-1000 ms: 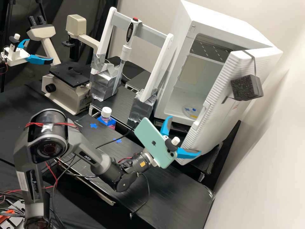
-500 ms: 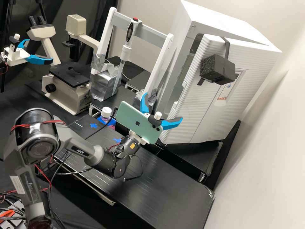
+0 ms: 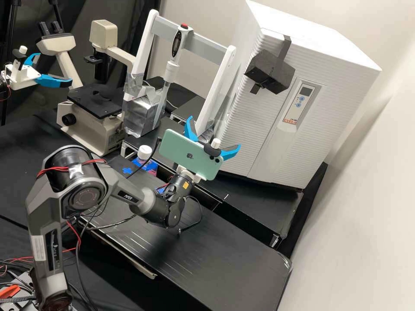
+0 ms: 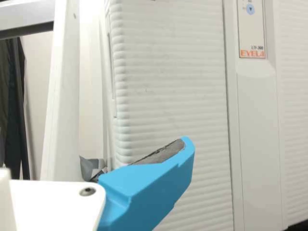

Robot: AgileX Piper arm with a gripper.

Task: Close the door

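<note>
The ribbed white incubator door (image 3: 250, 134) stands in the upper right of the high view, its face seemingly flush with the cabinet (image 3: 307, 32) and its long axis slanting from upper right to lower left. From the gripper (image 3: 214, 134), near the middle of the frame, it lies up and to the right, so any last press would have to go that way. One blue finger (image 3: 231, 152) overlaps the door's lower left part in that view (whether it touches, one cannot tell). The gripper is spread apart, with nothing clamped in it.
</note>
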